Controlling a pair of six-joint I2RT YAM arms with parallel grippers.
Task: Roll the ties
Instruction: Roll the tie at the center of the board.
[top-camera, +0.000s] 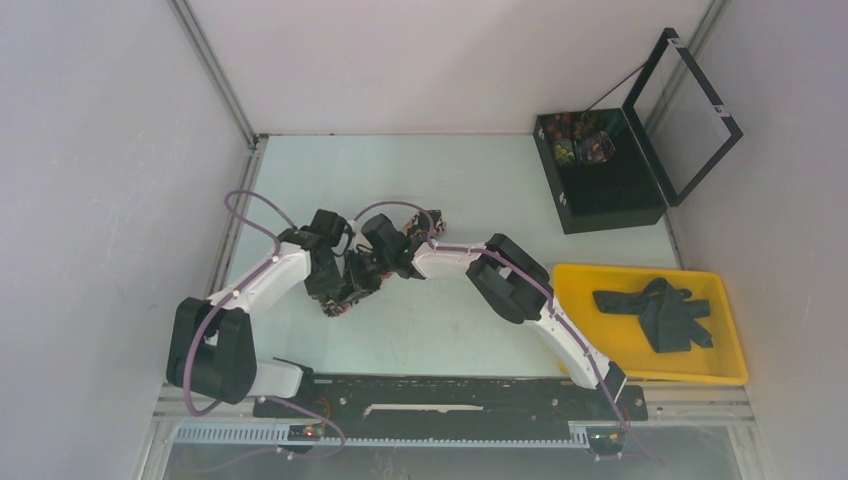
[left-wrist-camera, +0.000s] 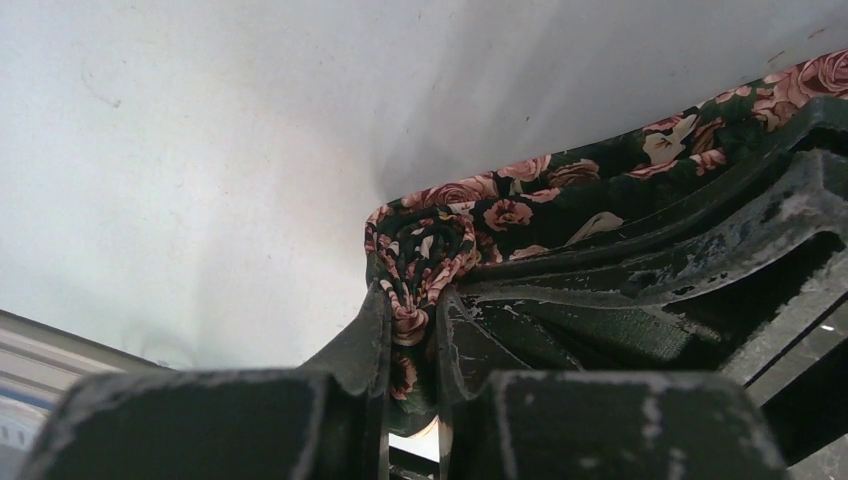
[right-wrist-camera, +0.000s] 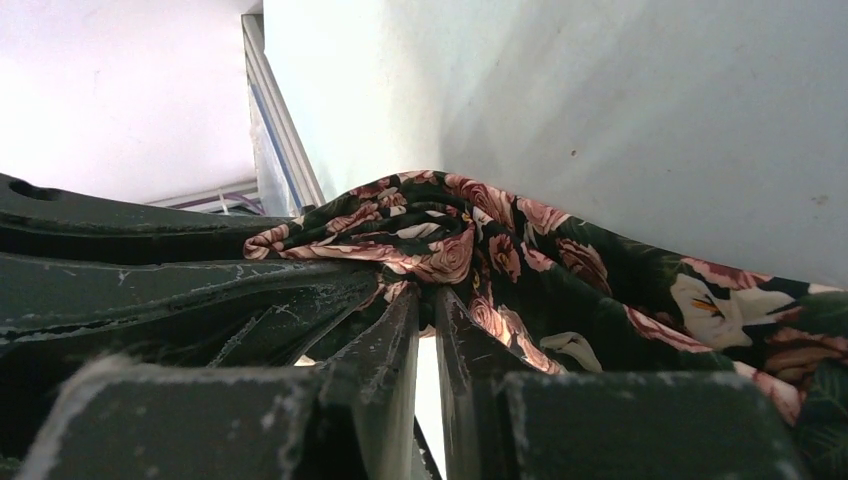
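A dark tie with pink roses (top-camera: 338, 306) lies aslant on the table's middle, partly hidden under both grippers. In the left wrist view my left gripper (left-wrist-camera: 412, 312) is shut on a bunched, twisted fold of this tie (left-wrist-camera: 500, 215). In the right wrist view my right gripper (right-wrist-camera: 427, 300) is shut on the gathered edge of the same tie (right-wrist-camera: 560, 270). The two grippers face each other almost tip to tip, left gripper (top-camera: 350, 283) and right gripper (top-camera: 386, 266). Plain dark ties (top-camera: 662, 312) lie heaped in a yellow tray.
The yellow tray (top-camera: 735, 345) sits at the right front. A black box (top-camera: 600, 195) with its lid raised stands at the back right and holds rolled patterned ties (top-camera: 578, 140). Purple cables loop above both arms. White walls close in the table.
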